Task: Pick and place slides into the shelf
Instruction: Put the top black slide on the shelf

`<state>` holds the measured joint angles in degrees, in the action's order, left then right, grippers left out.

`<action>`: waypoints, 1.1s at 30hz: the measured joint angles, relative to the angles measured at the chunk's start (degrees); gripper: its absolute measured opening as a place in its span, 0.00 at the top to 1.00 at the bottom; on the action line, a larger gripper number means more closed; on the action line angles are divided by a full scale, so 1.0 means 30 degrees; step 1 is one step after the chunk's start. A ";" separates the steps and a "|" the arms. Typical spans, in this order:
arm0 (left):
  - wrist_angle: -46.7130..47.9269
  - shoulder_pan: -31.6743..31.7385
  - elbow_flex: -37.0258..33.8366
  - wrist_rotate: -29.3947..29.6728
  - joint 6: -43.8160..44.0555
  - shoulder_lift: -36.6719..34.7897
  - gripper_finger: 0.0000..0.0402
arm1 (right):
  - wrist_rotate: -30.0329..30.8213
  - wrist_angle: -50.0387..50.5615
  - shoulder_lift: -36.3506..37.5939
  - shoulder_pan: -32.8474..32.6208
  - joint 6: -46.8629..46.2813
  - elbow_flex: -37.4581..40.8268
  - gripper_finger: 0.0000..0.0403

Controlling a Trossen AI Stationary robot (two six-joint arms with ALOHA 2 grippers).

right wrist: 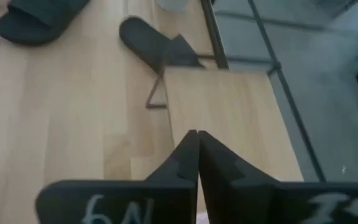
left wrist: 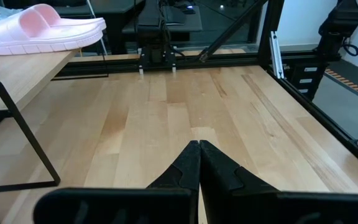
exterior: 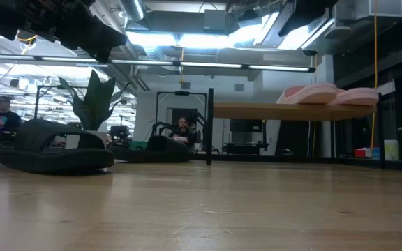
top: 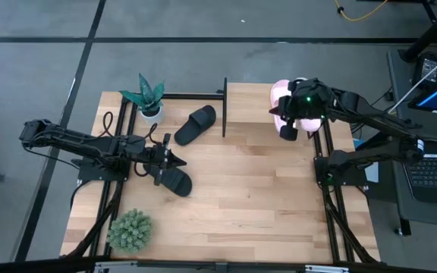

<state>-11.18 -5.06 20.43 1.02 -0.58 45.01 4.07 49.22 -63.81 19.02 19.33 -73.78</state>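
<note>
Pink slides (top: 290, 106) on shelf (top: 253, 102), under right gripper (top: 303, 115), fingers pressed together | black slide (top: 174, 180) beside left gripper (top: 179, 161), fingers together, empty | second black slide (top: 196, 123) on worktop (top: 249, 197)

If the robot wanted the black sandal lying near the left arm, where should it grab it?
Probably by the wide strap of the black foam sandal, coming straight down from above. It lies flat, sole down, on the wooden table, so the arched strap stands up for the left gripper fingers to pinch.
</note>
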 joint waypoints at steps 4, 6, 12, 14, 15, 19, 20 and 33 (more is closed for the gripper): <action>0.0000 0.0006 0.0006 -0.0001 0.0000 0.0001 1.00 | 0.1227 -0.0371 0.0000 -0.1183 -0.0366 0.0007 0.98; 0.0000 0.0006 0.0006 -0.0001 0.0000 0.0001 1.00 | 0.1292 -0.0537 0.0000 -0.1758 -0.1171 0.0007 0.99; 0.0000 -0.0001 0.0006 0.0001 -0.0007 -0.0003 1.00 | 0.1301 -0.0661 -0.0616 -0.4338 -0.2683 0.0044 0.99; 0.0007 -0.0001 0.0001 0.0001 -0.0015 -0.0002 1.00 | 0.1321 -0.0943 -0.1055 -0.5139 -0.2935 0.0044 0.99; 0.0010 -0.0001 0.0005 -0.0001 -0.0015 0.0000 1.00 | 0.1335 -0.1230 -0.1287 -0.5471 -0.3057 0.0144 0.99; 0.0036 -0.0001 0.0005 -0.0001 -0.0015 0.0001 1.00 | 0.1292 -0.4425 -0.1801 -0.6516 -0.3423 0.1898 0.99; 0.0082 -0.0001 0.0006 -0.0001 -0.0015 0.0001 1.00 | 0.1278 -0.5405 -0.1846 -0.6704 -0.3416 0.2560 0.99; 0.1082 -0.0001 0.0003 -0.0005 0.1013 0.0001 1.00 | 0.1325 -1.2846 -0.1872 -0.8600 -0.4276 0.7719 0.99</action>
<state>-7.94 -5.06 20.44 1.00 2.46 45.01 8.04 10.68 -69.43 -6.78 6.50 -50.62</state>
